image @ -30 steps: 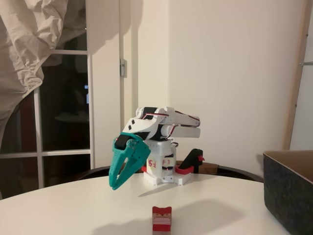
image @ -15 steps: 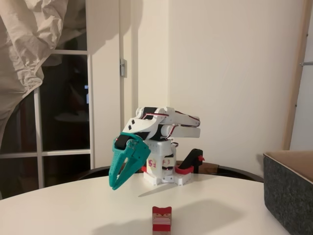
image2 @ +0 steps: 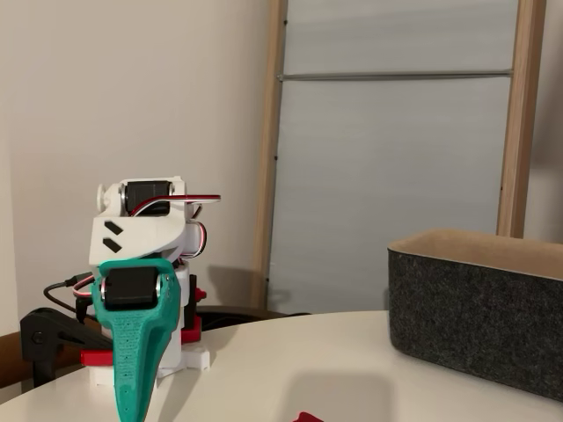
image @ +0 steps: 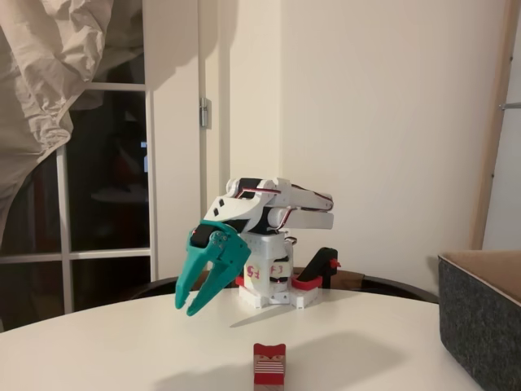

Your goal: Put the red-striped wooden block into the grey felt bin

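The red-striped wooden block (image: 269,365) stands on the white table (image: 122,350) near the front edge, its striped white face toward the camera. In the other fixed view only a red sliver of the block (image2: 306,417) shows at the bottom edge. My teal gripper (image: 185,310) hangs above the table, behind and to the left of the block, tilted out nearly level. Its fingers are parted, so it is open, with nothing between them. It is seen edge-on as the gripper (image2: 128,413). The grey felt bin (image: 482,322) stands at the right, and its tan lining shows in the bin (image2: 475,321).
The arm's white base (image: 269,281) is fixed at the back of the round table with a red-and-black clamp (image: 320,271). A window with a crumpled curtain (image: 57,90) lies behind on the left. Bare tabletop lies between block and bin.
The gripper's fingers have parted: they were together in the earlier frames and now stand open. Arm, block and bin have not moved.
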`<state>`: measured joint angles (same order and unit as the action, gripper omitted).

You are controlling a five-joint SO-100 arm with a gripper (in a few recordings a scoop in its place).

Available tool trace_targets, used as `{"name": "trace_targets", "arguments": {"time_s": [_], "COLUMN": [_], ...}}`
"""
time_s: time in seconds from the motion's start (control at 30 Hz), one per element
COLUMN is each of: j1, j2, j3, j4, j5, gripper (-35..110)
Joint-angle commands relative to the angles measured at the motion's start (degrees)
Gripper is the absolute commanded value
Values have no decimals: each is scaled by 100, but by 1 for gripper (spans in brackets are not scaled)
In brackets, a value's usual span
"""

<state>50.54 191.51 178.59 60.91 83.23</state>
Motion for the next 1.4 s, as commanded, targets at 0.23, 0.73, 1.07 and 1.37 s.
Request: {"name": "trace_targets", "arguments": {"time_s": [0.23,0.73,1.07,1.37], "j1": [-105,-1116,-2065,-3094], "j2": [-316,-3103,-4957,-6108], "j3": [-1749,-5124,-6284,-6302], "j4": [44,-457,-686,114], "j5": [923,1828,0,-4034], "gripper": [10,13,18,28]}}
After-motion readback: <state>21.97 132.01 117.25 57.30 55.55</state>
